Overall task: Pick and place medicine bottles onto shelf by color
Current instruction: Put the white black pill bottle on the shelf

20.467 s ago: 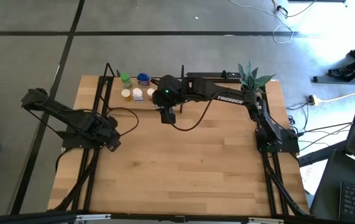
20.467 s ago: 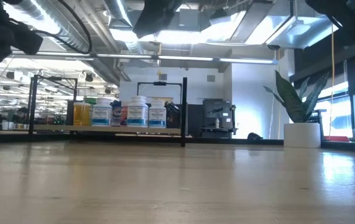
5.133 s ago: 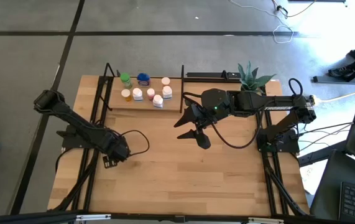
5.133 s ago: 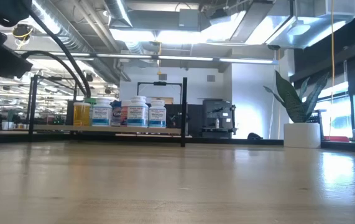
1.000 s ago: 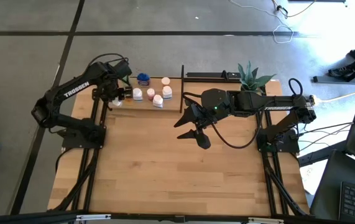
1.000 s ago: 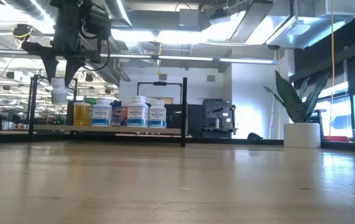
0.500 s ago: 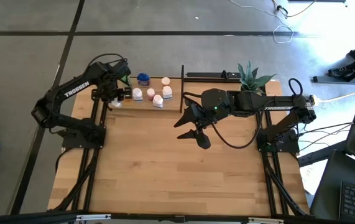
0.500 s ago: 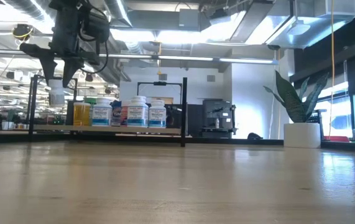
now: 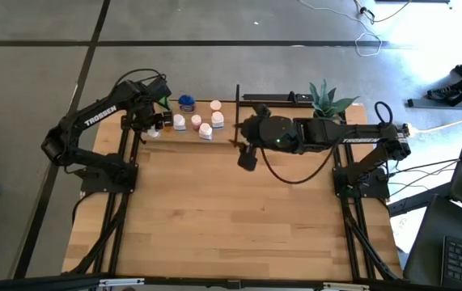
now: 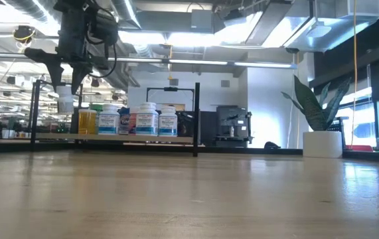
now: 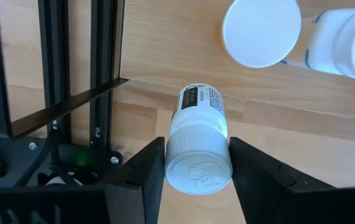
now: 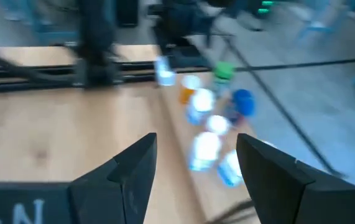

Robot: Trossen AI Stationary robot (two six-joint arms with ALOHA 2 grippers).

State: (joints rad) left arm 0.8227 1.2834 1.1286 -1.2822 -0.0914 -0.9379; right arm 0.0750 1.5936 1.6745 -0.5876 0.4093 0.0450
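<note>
The shelf (image 9: 184,136), a light-wood board between black posts, lies at the table's far left. On it stand several medicine bottles: a blue one (image 9: 186,103) and white ones with white or pink caps (image 9: 206,132). Over the shelf's near left corner hangs a white bottle with a white cap (image 11: 199,146), and my left gripper (image 9: 151,124) is shut on it, pointing down. My right gripper (image 9: 247,155) hovers open and empty to the right of the shelf; its wrist view looks at the bottles (image 12: 205,134). My left gripper pinches the bottle's white cap (image 11: 199,167) between its two fingers (image 11: 154,169), one on each side of the cap. The fingers come from above and point down. The bottle (image 10: 64,99) hangs upright below them, clear of the shelf (image 10: 109,137).
A potted green plant (image 9: 328,99) stands at the table's far right. Black frame rails (image 9: 125,162) run along the table's left and right sides. The near half of the wooden tabletop (image 9: 231,226) is bare.
My right gripper has swung about its wrist toward the shelf, so it now faces the bottles. My left gripper has moved to the shelf with the white bottle.
</note>
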